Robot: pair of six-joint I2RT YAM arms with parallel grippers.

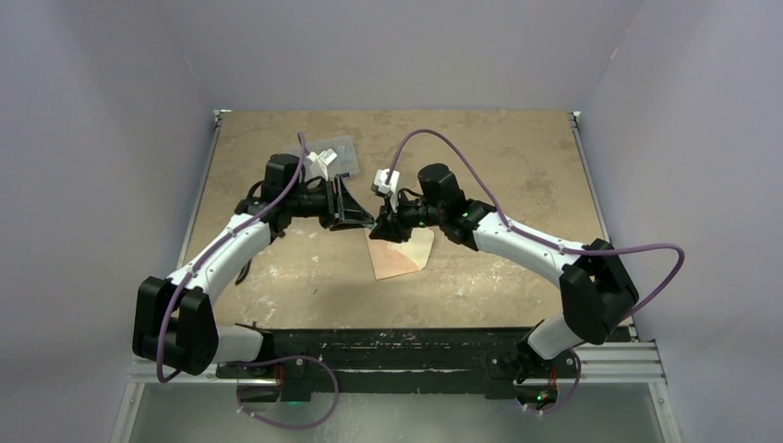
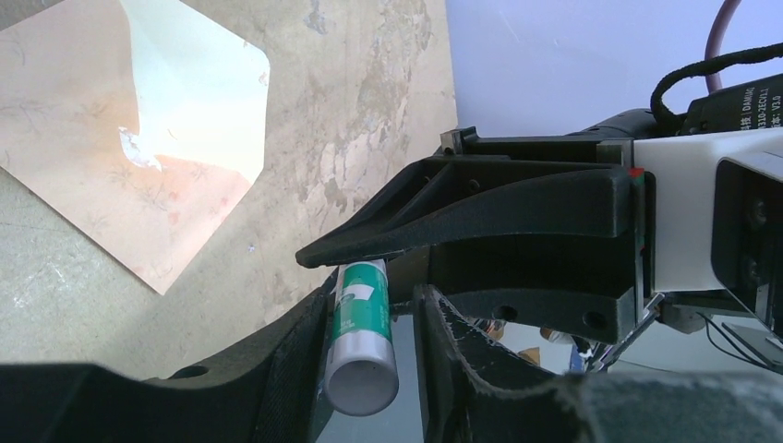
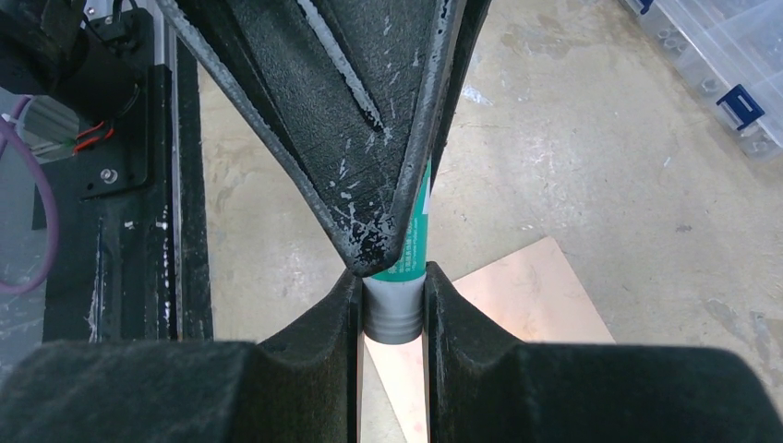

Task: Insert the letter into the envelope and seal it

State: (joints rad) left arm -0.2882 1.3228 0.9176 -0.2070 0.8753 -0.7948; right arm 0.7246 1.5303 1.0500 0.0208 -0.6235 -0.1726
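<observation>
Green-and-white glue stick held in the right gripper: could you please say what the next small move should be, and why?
Only the right gripper clamps the green-and-white glue stick above the salmon-pink paper envelope, whose pale flap lies open. So probably close the left gripper on the tube, and the right gripper can then let go of it.

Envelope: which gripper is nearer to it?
Right. The right gripper hangs over the far edge of the envelope; the left gripper sits left of it. Only the right one grips the glue stick.
</observation>
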